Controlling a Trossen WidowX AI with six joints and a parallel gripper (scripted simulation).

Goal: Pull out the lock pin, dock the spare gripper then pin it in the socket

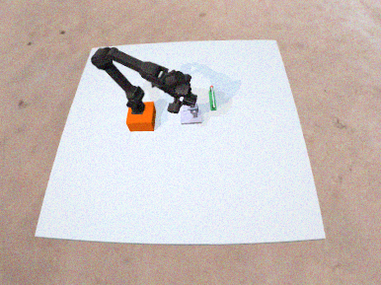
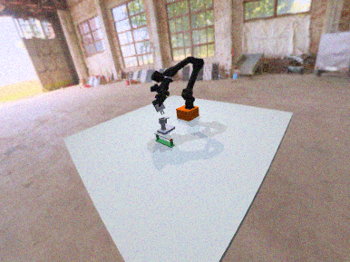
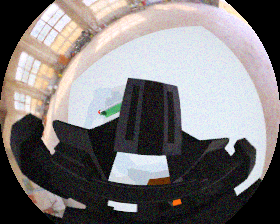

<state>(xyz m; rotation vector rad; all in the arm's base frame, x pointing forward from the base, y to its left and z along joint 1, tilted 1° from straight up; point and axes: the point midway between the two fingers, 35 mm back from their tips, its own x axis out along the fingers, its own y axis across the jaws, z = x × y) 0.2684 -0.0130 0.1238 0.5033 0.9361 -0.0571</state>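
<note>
My gripper (image 1: pixel 182 104) (image 2: pixel 159 103) is shut on the spare gripper (image 2: pixel 160 109), a small grey body with two short prongs pointing down. It hangs tilted just above and behind the mount in the exterior view, apart from it there. The mount is a pale lilac base (image 1: pixel 191 121) (image 2: pixel 166 130) with a grey upright socket (image 2: pixel 163 123) on it; my fingers partly cover the socket in the top view. The lock pin (image 1: pixel 213 97) (image 2: pixel 162 137), a pale rod with a red end, lies along a green rack (image 1: pixel 213 108) (image 2: pixel 164 142) (image 3: pixel 113 110). The socket's hole cannot be made out.
The arm's orange base box (image 1: pixel 141 120) (image 2: pixel 187 113) stands to the left of the mount in the top view. The green rack is close to the mount's other side. All stand on a large pale mat (image 1: pixel 188 191) (image 2: pixel 199 198). Dark parts block much of the wrist view.
</note>
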